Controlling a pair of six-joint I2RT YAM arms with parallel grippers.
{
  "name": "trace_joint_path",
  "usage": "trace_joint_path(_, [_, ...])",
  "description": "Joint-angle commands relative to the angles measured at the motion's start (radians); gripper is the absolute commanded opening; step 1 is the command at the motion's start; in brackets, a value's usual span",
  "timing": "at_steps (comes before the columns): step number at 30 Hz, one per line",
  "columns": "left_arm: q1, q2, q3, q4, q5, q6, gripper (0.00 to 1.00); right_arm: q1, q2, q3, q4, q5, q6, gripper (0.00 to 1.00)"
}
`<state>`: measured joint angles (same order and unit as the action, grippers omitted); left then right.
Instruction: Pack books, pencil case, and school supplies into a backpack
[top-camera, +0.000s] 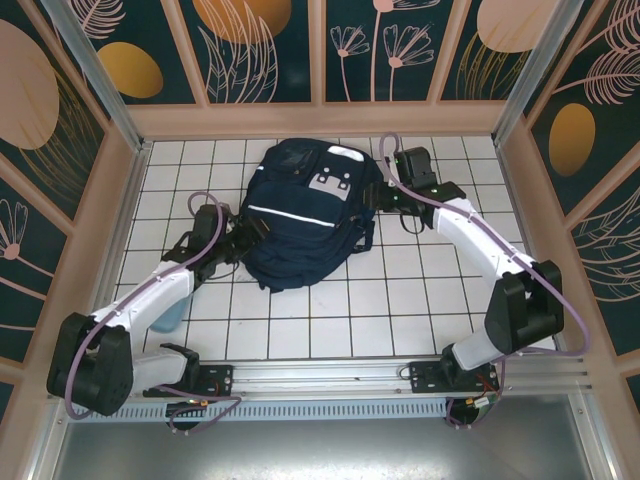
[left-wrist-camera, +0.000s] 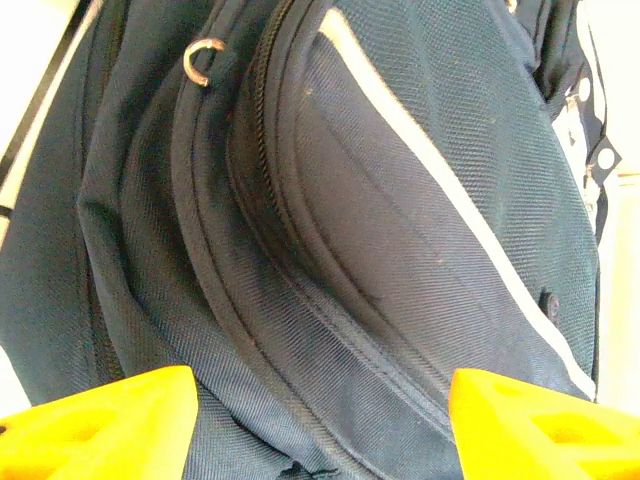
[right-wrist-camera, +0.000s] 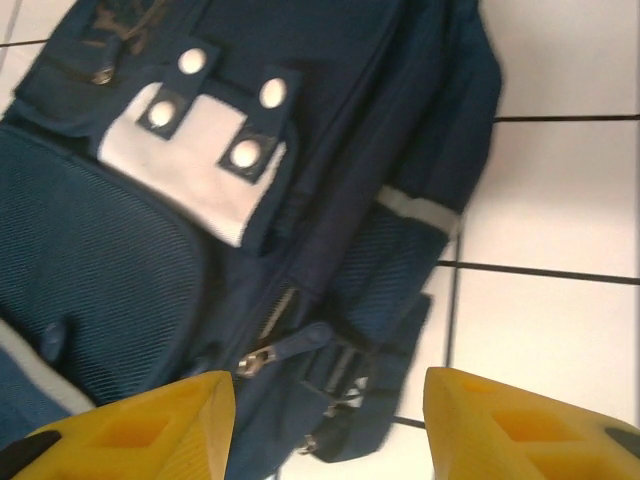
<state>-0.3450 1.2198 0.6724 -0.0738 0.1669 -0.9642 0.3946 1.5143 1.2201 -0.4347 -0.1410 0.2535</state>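
Top external view: we see a dark navy backpack (top-camera: 300, 255) lying flat on the white tiled table (top-camera: 400, 300), toward the far middle, front panel up, with a white stripe (top-camera: 290, 214) across it. The left gripper (top-camera: 243, 232) sits at the bag's left edge, and the right gripper (top-camera: 388, 195) at its upper right edge. From the left wrist we look between two yellow fingers (left-wrist-camera: 110, 425) spread wide, released, with nothing pinched between them. The bag's fabric and a small metal ring (left-wrist-camera: 203, 60) lie just beyond. From the right wrist the fingers likewise stand apart and empty (a zipper pull (right-wrist-camera: 255, 360) lies just ahead of them). They hang over the bag's side, near a grey patch (right-wrist-camera: 205, 150) with four snaps.
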Motion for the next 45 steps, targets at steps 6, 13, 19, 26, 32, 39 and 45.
trace_joint_path(6, [0.006,-0.019,0.095,-0.073,-0.070,0.104,0.71,0.028,0.078,-0.055,0.204,-0.266,0.472,0.27])
trace_joint_path(13, [0.009,0.005,0.148,-0.092,-0.126,0.187,0.76,0.047,0.106,-0.119,0.260,-0.269,0.723,0.25])
trace_joint_path(19, [0.034,0.070,0.181,-0.068,-0.132,0.214,0.78,0.065,0.146,-0.128,0.282,-0.292,0.770,0.22])
trace_joint_path(26, [0.070,0.147,0.189,-0.014,-0.130,0.238,0.79,0.081,0.201,-0.126,0.285,-0.283,0.792,0.20])
trace_joint_path(32, [0.084,0.233,0.203,0.040,-0.071,0.264,0.80,0.081,0.223,-0.118,0.296,-0.273,0.790,0.20])
trace_joint_path(39, [0.090,0.325,0.215,0.128,0.107,0.268,0.80,0.078,0.256,-0.103,0.327,-0.268,0.804,0.15])
trace_joint_path(45, [0.090,0.364,0.207,0.157,0.244,0.287,0.79,0.078,0.272,-0.104,0.489,-0.302,0.769,0.18])
